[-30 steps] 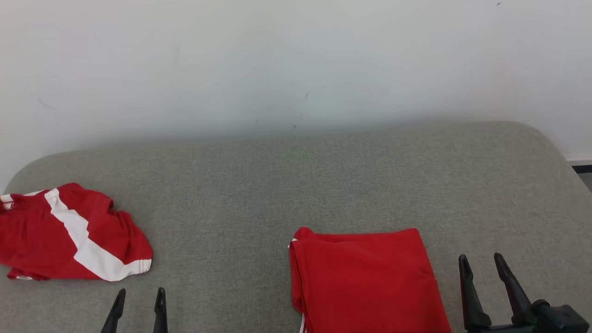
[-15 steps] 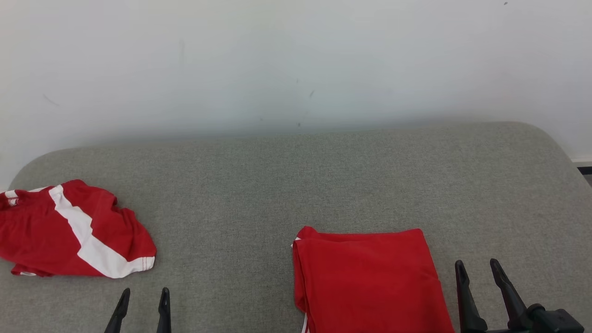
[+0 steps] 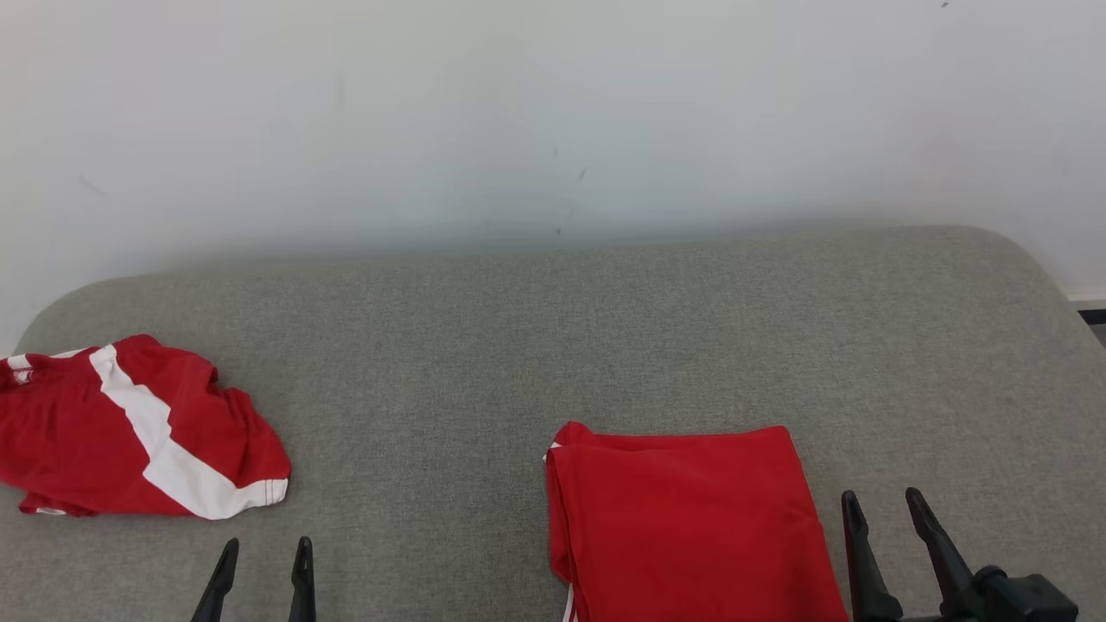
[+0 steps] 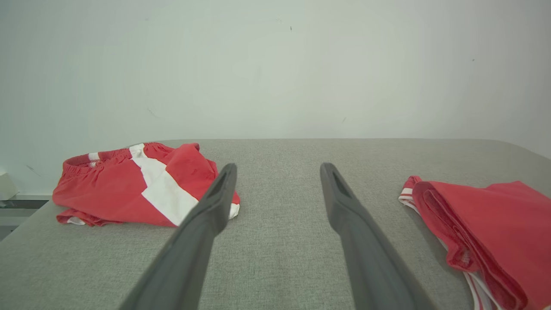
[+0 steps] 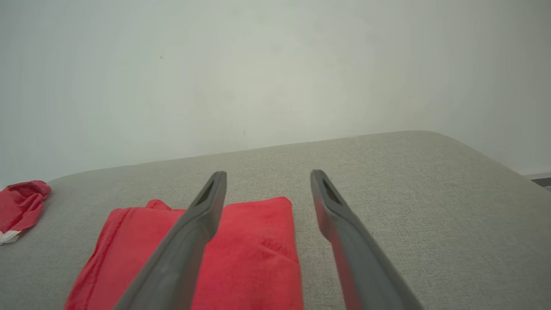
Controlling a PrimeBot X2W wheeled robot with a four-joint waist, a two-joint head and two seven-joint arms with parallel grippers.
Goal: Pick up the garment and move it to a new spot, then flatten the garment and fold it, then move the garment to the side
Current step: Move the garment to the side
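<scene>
Barely a change — right claw (image 3: 880, 494) slips back beside the folded garment (image 3: 691, 518). It and left claw (image 3: 267, 544) gape wide, empty; fold looks finished.

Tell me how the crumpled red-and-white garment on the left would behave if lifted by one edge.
Probably floppy: the crumpled garment lies in soft folds, so it would likely droop and unfurl from one held edge. Likely light, since the cloth looks thin. Pushed, it would probably bunch rather than slide on the textured grey surface.
</scene>
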